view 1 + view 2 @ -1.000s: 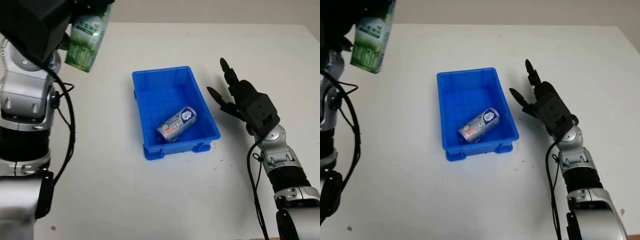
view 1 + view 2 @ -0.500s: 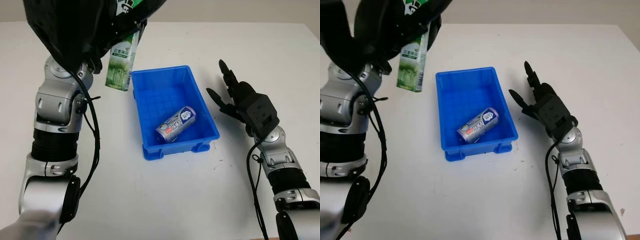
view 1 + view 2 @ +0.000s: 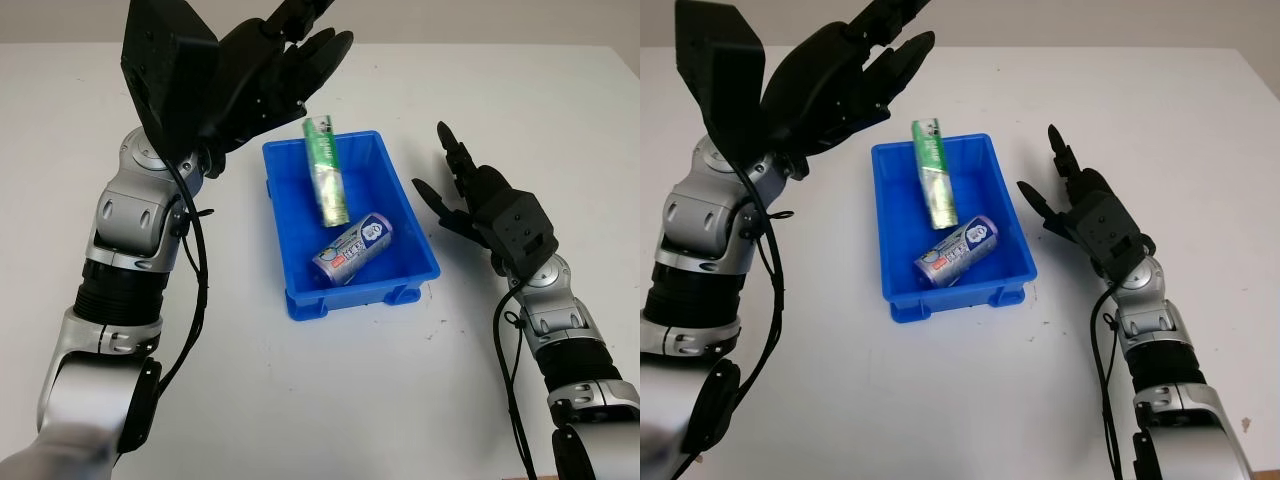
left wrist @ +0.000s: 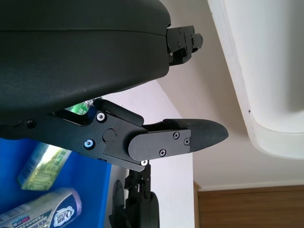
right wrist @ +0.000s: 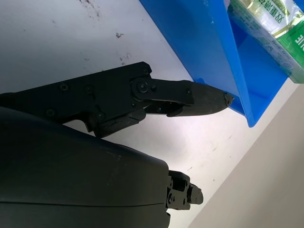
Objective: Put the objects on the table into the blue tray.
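Note:
A blue tray [image 3: 420, 235] stands in the middle of the white table. Inside it lies a silver and purple can [image 3: 353, 247], and a green and white carton [image 3: 323, 175] leans in the tray's far part, its top near the far rim. My left hand [image 3: 290, 60] is open, raised above and behind the tray's far left corner, holding nothing. My right hand [image 3: 462, 190] is open, just right of the tray. The carton [image 4: 40, 167] and the can [image 4: 42, 216] also appear in the left wrist view; the carton [image 5: 273, 26] and a tray wall [image 5: 209, 57] in the right wrist view.
The white table [image 3: 300, 400] spreads on all sides of the tray. Its far edge runs along the top of the head views.
My left hand carried the carton from the far left over the tray and let it go. The carton now lies in the tray and the hand is open. The right hand has stayed still.

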{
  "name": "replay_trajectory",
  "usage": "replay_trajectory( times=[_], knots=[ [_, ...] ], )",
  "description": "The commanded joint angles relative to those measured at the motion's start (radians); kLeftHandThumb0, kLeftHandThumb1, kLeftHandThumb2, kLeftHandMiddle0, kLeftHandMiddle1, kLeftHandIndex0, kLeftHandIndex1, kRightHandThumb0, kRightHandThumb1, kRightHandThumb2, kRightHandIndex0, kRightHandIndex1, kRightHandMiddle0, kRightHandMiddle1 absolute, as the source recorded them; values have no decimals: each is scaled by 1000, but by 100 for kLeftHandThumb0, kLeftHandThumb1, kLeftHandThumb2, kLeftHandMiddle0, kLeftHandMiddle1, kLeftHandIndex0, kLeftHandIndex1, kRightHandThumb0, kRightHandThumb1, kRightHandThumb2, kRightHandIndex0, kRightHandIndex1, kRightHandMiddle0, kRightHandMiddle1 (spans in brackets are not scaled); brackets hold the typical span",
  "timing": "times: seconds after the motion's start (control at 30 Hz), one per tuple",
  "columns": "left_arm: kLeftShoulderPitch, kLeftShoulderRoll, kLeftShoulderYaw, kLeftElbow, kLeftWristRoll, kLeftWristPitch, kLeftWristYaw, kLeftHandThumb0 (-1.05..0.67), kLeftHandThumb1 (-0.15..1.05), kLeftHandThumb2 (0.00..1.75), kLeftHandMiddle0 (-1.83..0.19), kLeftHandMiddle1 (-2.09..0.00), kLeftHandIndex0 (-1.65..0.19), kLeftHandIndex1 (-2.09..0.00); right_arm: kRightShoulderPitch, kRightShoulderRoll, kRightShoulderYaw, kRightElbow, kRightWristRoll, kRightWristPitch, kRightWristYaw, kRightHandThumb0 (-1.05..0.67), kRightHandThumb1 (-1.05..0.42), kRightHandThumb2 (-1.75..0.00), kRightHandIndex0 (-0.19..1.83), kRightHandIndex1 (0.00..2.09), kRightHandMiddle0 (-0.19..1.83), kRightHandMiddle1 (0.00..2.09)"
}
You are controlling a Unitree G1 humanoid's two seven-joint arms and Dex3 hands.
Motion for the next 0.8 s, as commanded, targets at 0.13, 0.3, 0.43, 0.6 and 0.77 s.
replay_trajectory(
  times=[0.13,0.3,0.43,0.6,0.77],
  knots=[
    [17,0,-5,-16,6,21,-4,-71,105,55,19,0,19,0,24,6,-3,-23,6,-9,0,-72,-105,-47,-16,4,-12,5],
    [15,26,-6,-12,63,-46,17,-75,105,64,19,0,19,0,26,3,-2,-26,5,-10,2,-72,-105,-48,-16,5,-13,5],
    [15,41,65,-10,69,-46,78,-75,105,70,19,0,19,0,26,2,-2,-34,-5,-19,-13,-73,-105,-48,-14,6,-11,6],
    [68,40,189,20,38,-110,173,-78,105,73,19,0,19,0,19,14,-42,-37,44,-55,-29,-72,-105,-49,-12,6,-9,6],
    [189,16,275,99,11,-263,246,-70,105,82,19,0,19,0,-8,36,-96,-78,135,-12,-20,-72,-105,-52,-13,6,-10,5]
  ],
)
